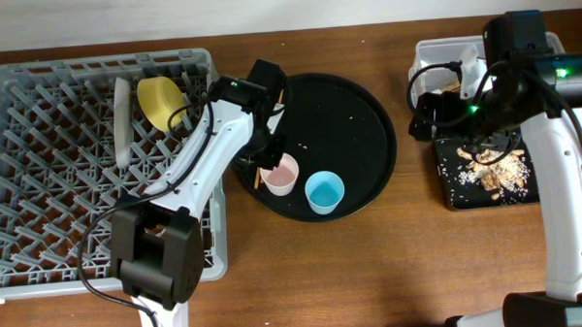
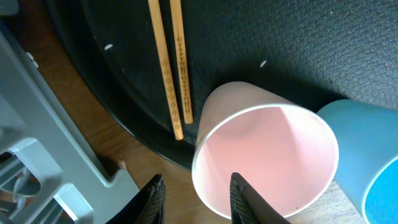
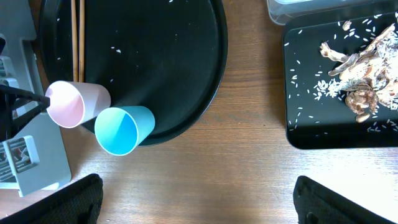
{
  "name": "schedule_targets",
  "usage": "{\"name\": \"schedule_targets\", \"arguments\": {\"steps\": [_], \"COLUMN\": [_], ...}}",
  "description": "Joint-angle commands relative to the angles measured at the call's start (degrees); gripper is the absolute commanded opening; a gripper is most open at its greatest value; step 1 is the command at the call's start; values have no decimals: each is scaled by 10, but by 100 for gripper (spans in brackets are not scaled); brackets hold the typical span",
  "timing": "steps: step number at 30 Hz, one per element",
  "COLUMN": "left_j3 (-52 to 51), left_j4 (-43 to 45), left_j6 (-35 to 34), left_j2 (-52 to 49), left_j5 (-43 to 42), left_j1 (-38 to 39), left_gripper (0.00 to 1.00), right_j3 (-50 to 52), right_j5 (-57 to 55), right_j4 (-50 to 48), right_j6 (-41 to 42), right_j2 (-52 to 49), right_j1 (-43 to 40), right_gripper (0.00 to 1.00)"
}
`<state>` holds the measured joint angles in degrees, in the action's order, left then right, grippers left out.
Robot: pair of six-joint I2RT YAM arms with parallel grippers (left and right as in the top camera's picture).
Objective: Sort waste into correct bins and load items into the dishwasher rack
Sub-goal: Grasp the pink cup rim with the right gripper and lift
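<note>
You have no text, label, brand or number here that can be read. The only marking is a faint line of small stamped marks down the shaft of each of the chopsticks [image 2: 181, 62] in the left wrist view. It is too fine to tell whether it is letters or ornament.

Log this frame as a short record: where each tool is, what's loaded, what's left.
left tool: part open, straddling pink cup rim, one finger inside, one outside
right tool: open, empty, above the table
in rack: plate, yellow bowl
on round tray: pink cup, blue cup, chopsticks
rectangular black tray: food scraps
</note>
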<state>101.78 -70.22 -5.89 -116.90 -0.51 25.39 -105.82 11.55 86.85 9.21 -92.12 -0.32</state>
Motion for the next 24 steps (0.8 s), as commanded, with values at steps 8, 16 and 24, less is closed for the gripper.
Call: {"name": "schedule_targets", "arguments": {"steps": [8, 16, 24], "left_j3": [-5, -5, 143], "left_j4": [3, 3, -93], "left_j6": [-3, -3, 8], "left_j2": [-5, -5, -5], "left_j5": [-18, -38, -38], "left_j1": [1, -1, -92], "left_gripper": [32, 31, 31], "right_j3": [4, 4, 7], "right_j5": [3, 27, 45], "right_j4": [-3, -10, -75], "right_j6": [1, 2, 45], "right_j2": [-3, -3, -45], "right_j1": [4, 4, 114], "right_gripper": [98, 98, 97]}}
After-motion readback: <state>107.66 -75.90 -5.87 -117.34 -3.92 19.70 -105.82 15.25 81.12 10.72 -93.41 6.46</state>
